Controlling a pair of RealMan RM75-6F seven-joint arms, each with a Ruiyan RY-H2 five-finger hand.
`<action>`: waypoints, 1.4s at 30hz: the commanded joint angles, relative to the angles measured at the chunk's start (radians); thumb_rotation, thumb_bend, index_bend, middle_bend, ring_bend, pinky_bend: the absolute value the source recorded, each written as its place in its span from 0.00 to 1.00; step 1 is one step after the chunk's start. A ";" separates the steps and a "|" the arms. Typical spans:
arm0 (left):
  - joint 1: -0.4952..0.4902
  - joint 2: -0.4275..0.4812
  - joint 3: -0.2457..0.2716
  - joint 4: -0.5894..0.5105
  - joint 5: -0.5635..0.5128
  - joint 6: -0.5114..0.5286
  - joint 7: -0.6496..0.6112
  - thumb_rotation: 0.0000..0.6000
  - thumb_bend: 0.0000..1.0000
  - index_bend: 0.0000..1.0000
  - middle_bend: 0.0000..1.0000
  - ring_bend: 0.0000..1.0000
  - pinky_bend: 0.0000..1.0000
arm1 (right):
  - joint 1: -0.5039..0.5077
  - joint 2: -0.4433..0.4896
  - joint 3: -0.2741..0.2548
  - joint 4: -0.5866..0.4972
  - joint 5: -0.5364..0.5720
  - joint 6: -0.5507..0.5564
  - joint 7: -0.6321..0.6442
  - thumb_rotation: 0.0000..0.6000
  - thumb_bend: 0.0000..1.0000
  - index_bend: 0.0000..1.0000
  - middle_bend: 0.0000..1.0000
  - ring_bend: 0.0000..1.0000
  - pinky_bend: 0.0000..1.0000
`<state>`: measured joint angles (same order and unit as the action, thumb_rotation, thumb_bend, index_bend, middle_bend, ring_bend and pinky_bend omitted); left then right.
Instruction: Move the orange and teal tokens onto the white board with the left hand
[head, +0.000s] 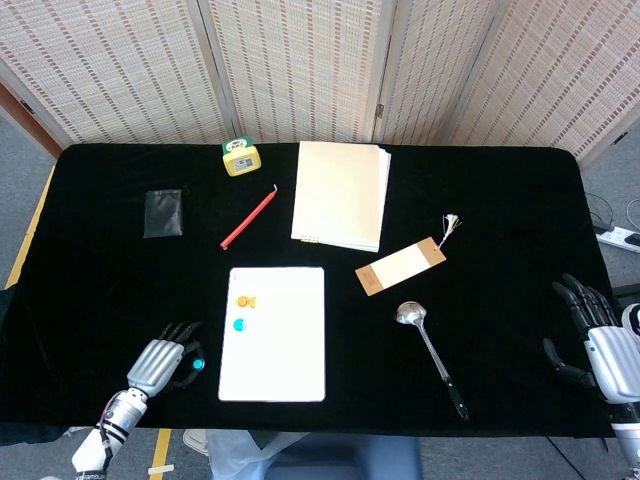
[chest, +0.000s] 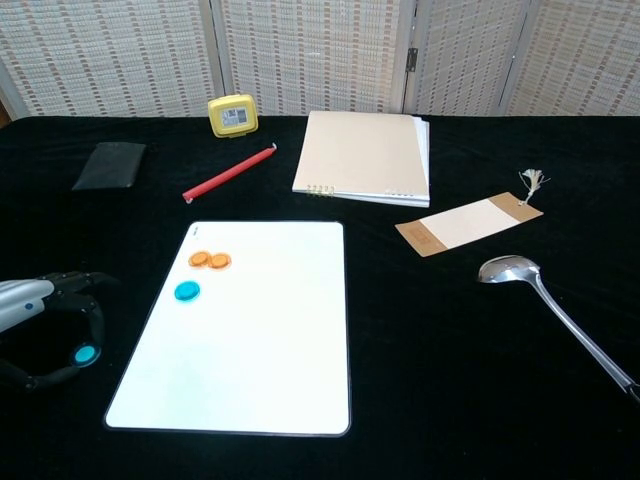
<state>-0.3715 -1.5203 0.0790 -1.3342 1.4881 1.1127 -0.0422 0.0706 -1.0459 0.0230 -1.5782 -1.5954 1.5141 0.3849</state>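
The white board (head: 275, 350) (chest: 250, 350) lies at the table's front centre. Two orange tokens (head: 244, 300) (chest: 210, 261) and a teal token (head: 239, 324) (chest: 187, 291) sit on its upper left part. A second teal token (head: 197, 364) (chest: 84, 354) is off the board, low over the black cloth to the left. My left hand (head: 157, 365) (chest: 25, 300) curls around it and pinches it between the thumb and a finger. My right hand (head: 600, 345) hangs at the far right table edge with fingers spread and nothing in it.
A red candle (head: 248, 218), a yellow box (head: 240, 157) and a black pouch (head: 164, 212) lie behind the board. A cream notebook (head: 340, 194), a tagged bookmark (head: 400, 266) and a metal spoon (head: 430, 350) lie to the right.
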 joint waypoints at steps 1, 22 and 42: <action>0.001 -0.004 -0.001 0.008 0.002 -0.001 -0.010 1.00 0.42 0.50 0.10 0.00 0.00 | 0.000 0.000 0.000 0.000 0.001 -0.001 0.001 1.00 0.48 0.00 0.00 0.00 0.00; -0.132 0.038 -0.138 -0.152 -0.002 -0.053 0.034 1.00 0.46 0.51 0.11 0.00 0.00 | 0.024 -0.001 -0.009 0.013 0.003 -0.054 0.005 1.00 0.48 0.00 0.00 0.00 0.00; -0.298 -0.104 -0.230 -0.069 -0.210 -0.240 0.203 1.00 0.46 0.48 0.11 0.00 0.00 | 0.018 -0.006 -0.013 0.027 0.016 -0.055 0.017 1.00 0.48 0.00 0.00 0.00 0.00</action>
<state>-0.6649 -1.6187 -0.1511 -1.4096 1.2853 0.8780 0.1562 0.0883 -1.0524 0.0099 -1.5513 -1.5791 1.4595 0.4019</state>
